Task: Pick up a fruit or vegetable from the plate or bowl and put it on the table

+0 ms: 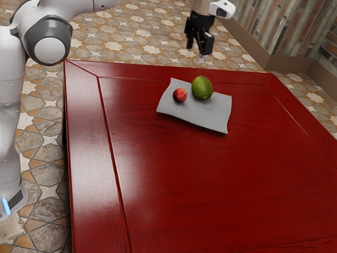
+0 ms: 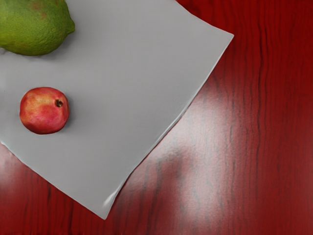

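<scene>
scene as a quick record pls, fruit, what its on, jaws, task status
fruit_1: green fruit, on the plate
fruit_2: smaller red fruit, on the plate, apart from the green one
support: gray plate, wavy-edged, with pointed corners
surface: red wooden table
jaws: apart, raised above the tabletop, nothing between them
task_status: not done, both fruits on the plate

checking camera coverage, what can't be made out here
- Part of the green fruit: cut off, wrist view's edge.
- Underside of the red fruit: hidden by its own body, both views.
- Near end of the table: cut off, exterior view's lower edge.
- Middle of the arm: cut off, exterior view's upper edge.
</scene>
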Controlling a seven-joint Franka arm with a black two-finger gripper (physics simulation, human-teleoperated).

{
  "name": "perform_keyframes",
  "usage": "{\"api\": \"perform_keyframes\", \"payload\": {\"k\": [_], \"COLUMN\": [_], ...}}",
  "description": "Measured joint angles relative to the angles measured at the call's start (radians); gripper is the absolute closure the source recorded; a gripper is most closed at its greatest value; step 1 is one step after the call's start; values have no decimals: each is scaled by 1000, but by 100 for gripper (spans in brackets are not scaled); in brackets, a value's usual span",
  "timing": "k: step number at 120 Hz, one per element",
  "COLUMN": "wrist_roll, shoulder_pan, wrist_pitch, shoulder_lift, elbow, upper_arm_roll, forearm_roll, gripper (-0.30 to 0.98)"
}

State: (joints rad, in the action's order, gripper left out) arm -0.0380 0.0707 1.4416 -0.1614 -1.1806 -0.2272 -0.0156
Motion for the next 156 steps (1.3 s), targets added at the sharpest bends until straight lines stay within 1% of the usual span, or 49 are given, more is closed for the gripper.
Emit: {"api": "perform_keyframes", "payload": {"k": [8,29,39,52,61,78,104,123,138,156], "wrist_roll": [0,6,7,1,-13,-36,-75,-112,-138,-164], "shoulder_pan": [3,-5,-14,-52,-78,-82,-85,-104,-104,-104], "wrist_pitch": [-2,36,77,139,184,257,339,388,412,426], "shoulder_lift": [4,2,-2,-39,-87,-178,-249,-289,-301,-307], "elbow": [-3,-123,-189,-227,-226,-198,-190,-203,-204,-205], "upper_arm_roll": [-33,-204,-234,-241,-241,-226,-209,-211,-210,-210], "forearm_roll": [0,-1,-3,-13,-41,-106,-175,-250,-273,-281], "gripper": [0,0,0,0,0,0,0,0,0,0]}}
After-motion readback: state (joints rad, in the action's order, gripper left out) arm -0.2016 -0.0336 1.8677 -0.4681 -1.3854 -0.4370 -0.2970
